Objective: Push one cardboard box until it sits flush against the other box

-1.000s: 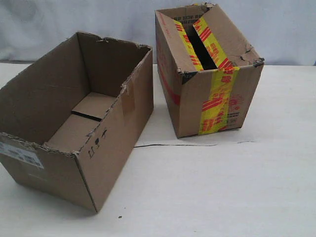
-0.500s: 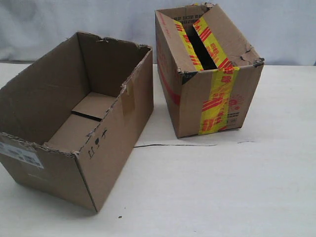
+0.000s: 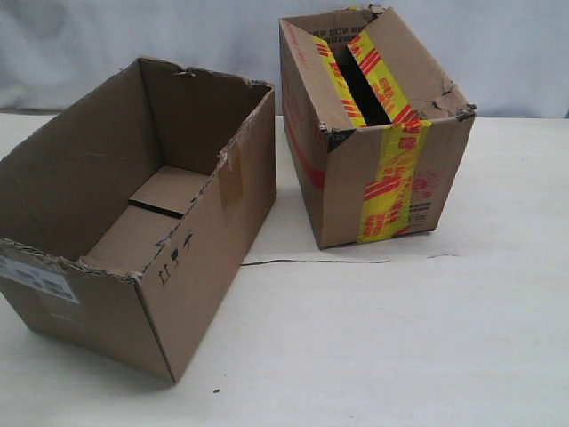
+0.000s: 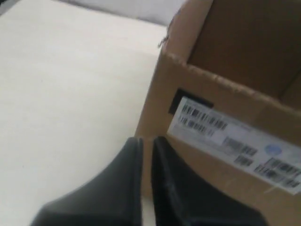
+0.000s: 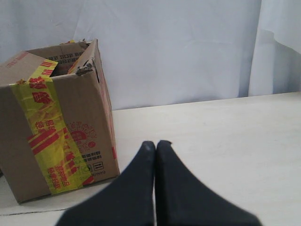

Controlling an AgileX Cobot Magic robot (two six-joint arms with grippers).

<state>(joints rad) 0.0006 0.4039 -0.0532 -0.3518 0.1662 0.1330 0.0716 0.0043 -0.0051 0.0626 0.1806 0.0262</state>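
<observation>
The plain cardboard box (image 3: pixel 142 222) with a torn rim stands open on the left of the exterior view. Its white barcode label (image 4: pixel 235 143) faces the left wrist camera. The left gripper (image 4: pixel 147 140) is shut, its tips close to the box's lower corner beside that label; contact cannot be told. The other box (image 3: pixel 373 124), with yellow-and-red tape, stands at the back right, a gap of table between the two boxes. In the right wrist view the taped box (image 5: pixel 56 117) is off to one side of the right gripper (image 5: pixel 156 143), which is shut and apart from it. Neither gripper shows in the exterior view.
Both boxes rest on a white table (image 3: pixel 400 338). A thin dark line (image 3: pixel 311 261) lies on the table between the boxes. A pale cloth backdrop (image 3: pixel 178 36) hangs behind the table.
</observation>
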